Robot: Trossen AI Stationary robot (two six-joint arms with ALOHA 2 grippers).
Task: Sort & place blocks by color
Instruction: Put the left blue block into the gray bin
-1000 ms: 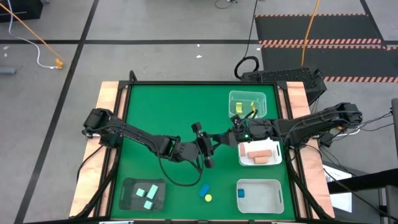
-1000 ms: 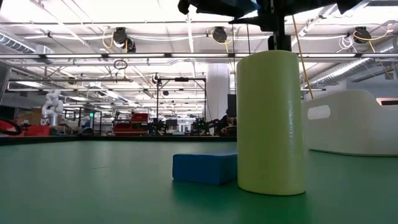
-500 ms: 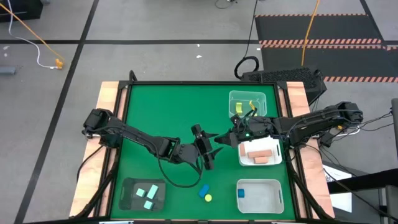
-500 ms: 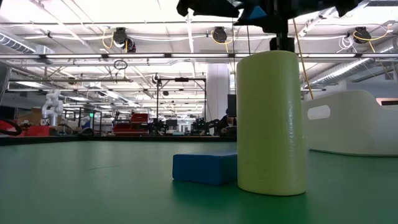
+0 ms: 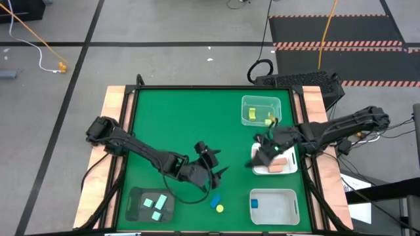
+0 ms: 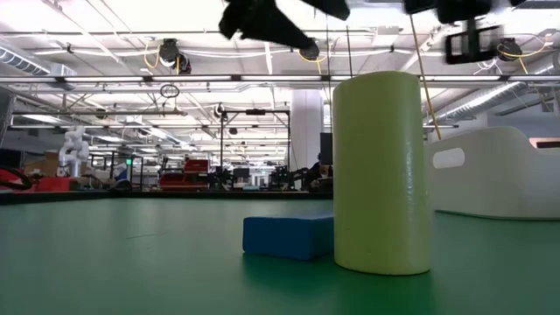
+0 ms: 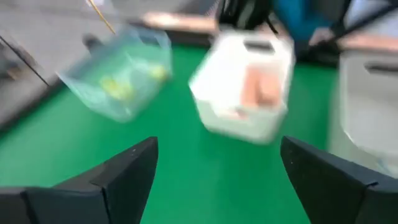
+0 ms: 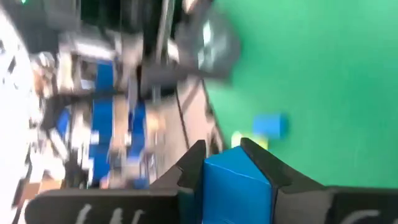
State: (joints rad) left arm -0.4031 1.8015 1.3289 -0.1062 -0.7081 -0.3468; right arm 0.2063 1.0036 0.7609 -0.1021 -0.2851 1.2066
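Right wrist view: the right hand [image 8: 230, 158] pinched a blue block [image 8: 233, 183], bound for the white tray with the blue cube [image 5: 275, 206]; left hand [image 7: 214, 168] spread.

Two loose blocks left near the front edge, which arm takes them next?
Left, probably. The left gripper is open, empty and nearest the blue block and yellow block. The right gripper is shut on a blue cube.

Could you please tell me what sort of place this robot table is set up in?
Most likely a large robotics lab or workshop hall. The low view looks past the green table to a long open room with ceiling rails and benches crowded with equipment. From above, cables trail over a concrete floor.
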